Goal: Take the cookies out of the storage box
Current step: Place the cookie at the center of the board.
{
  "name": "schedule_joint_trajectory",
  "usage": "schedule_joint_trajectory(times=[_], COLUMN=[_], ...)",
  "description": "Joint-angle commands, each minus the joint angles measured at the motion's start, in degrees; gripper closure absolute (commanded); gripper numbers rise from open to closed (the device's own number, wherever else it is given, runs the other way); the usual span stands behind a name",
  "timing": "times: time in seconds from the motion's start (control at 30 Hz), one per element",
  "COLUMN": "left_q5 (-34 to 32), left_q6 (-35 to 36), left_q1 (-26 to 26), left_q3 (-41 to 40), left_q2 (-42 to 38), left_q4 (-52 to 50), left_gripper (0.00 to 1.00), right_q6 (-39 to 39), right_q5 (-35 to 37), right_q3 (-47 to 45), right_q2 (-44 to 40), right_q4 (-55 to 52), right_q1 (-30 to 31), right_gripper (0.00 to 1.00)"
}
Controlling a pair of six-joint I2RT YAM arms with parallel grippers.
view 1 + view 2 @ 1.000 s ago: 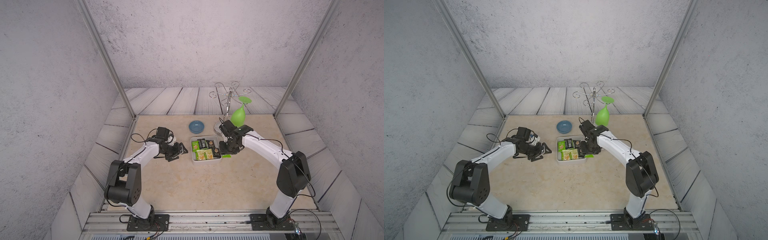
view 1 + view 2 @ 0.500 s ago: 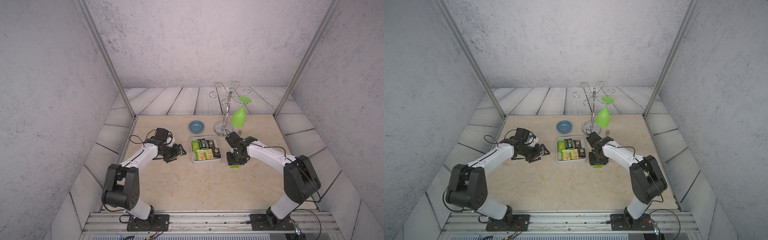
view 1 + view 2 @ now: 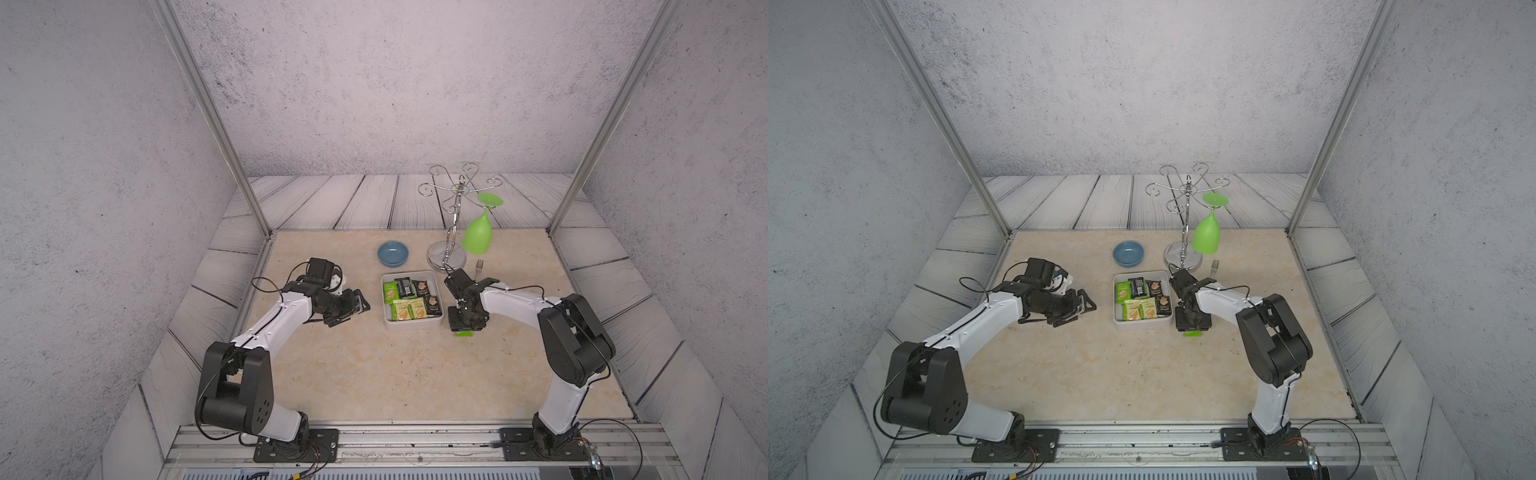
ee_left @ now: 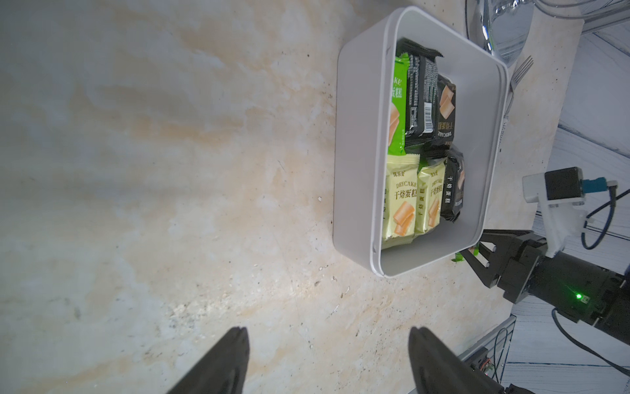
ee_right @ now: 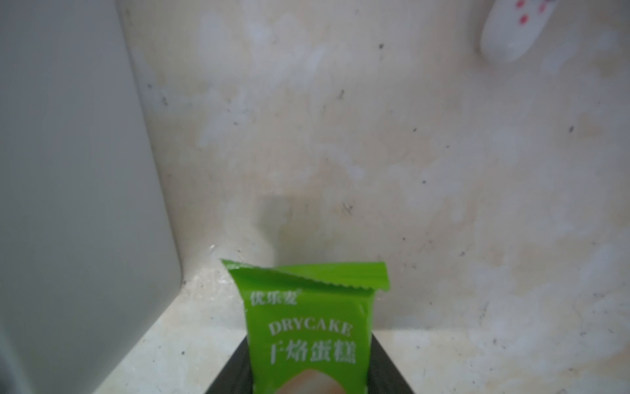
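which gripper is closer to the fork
Right. The right gripper, holding a green cookie packet, is on the fork's side of the storage box; the left gripper is on the opposite side.

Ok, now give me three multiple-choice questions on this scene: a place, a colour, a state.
1. Where is the right hand? A) beside the storage box B) inside it C) high above it
2. Colour of the packet it holds? A) black B) green C) cream
3. The left hand is: A) shut on a packet B) shut, empty C) open, empty
Answers: 1 A, it is low, outside the box wall; 2 B, the wrapper is green; 3 C, its fingers stand apart, nothing between.
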Motion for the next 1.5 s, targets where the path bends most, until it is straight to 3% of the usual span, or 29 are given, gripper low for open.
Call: schedule_joint_trajectory(times=[0.0, 0.33, 0.57, 1.13, 1.47], left_q5=[-0.8, -1.2, -1.1, -0.6, 0.6], left_q6=[0.9, 1.1, 1.1, 1.7, 1.8], left_q1=[0.1, 0.2, 0.3, 0.9, 1.3], left_q3=[-0.5, -1.1, -1.4, -1.9, -2.1], left_q2=[-1.2, -2.6, -3.2, -1.8, -0.1], left_q4=[-1.4, -1.4, -1.5, -0.7, 0.3], left_gripper=[0.20, 0.20, 0.20, 0.20, 0.20], right_q6=[0.1, 0.4, 0.5, 0.0, 0.5], right_q5=[1.8, 1.7, 1.4, 3.5, -7.6], right_q3=[-0.9, -0.6, -0.3, 4.8, 13.2], right_q2=[0.6, 2.1, 2.1, -4.9, -7.1], right_q4=[0.2, -0.1, -0.7, -8.5, -10.4], right_q1=[-0.1, -0.2, -0.1, -0.1, 0.5], right_gripper=[0.52, 0.51, 0.43, 0.40, 0.44])
